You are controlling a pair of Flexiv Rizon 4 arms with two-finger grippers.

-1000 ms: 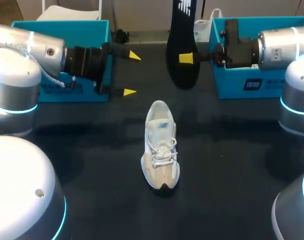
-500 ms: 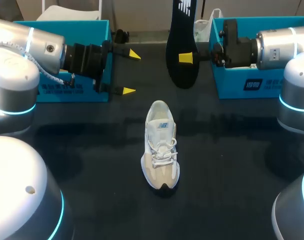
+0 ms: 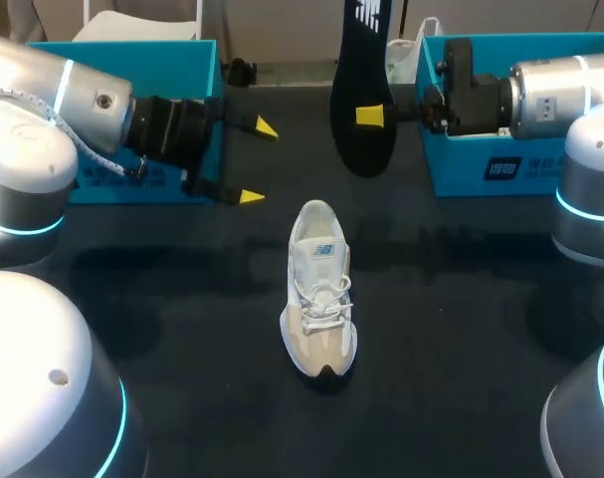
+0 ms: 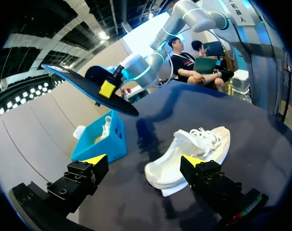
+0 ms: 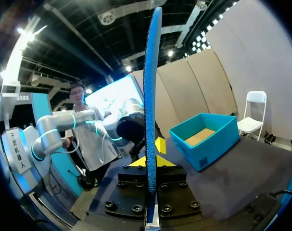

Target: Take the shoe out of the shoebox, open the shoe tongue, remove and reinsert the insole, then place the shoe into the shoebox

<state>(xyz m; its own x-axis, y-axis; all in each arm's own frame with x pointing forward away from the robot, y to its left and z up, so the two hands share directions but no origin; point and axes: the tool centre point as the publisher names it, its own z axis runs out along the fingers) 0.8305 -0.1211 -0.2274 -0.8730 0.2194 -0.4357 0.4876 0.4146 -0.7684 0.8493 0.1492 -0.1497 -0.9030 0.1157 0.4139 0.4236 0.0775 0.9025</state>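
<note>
Left arm (image 3: 43, 100) comes in at the far-left corner, in front of the left teal box (image 3: 122, 46). That box sits open side up on the dark worktop (image 3: 461, 319); the right wrist view shows a tan floor inside it

Left pincer (image 3: 258, 161): spread wide, gripping nothing, fingers pointing toward the middle, hovering above the worktop. In the left wrist view the shoe lies ahead of the gap between the fingers, apart from both

Shoe (image 3: 319, 299): white and cream, mid-worktop, upright on its sole. Dark-tipped toe toward the near edge, heel toward the far edge, laces in. It is outside both boxes and nothing touches it

Insole (image 3: 359, 90): out of the shoe, held up in the air on end over the far middle of the worktop, beyond the shoe's heel. The face seen in the head view is black, the edge seen in the right wrist view is blue

Right pincer (image 3: 371, 117): clamped on the insole. The right wrist view has the blue edge running straight up between the two yellow tips, one pressed on each side. The head view shows only one yellow tip, on the insole's lower half

Right arm (image 3: 550, 95) reaches in from the far right, across the right teal box (image 3: 501, 164) at the far-right corner. The left wrist view shows something white inside that box, can't tell what
</note>
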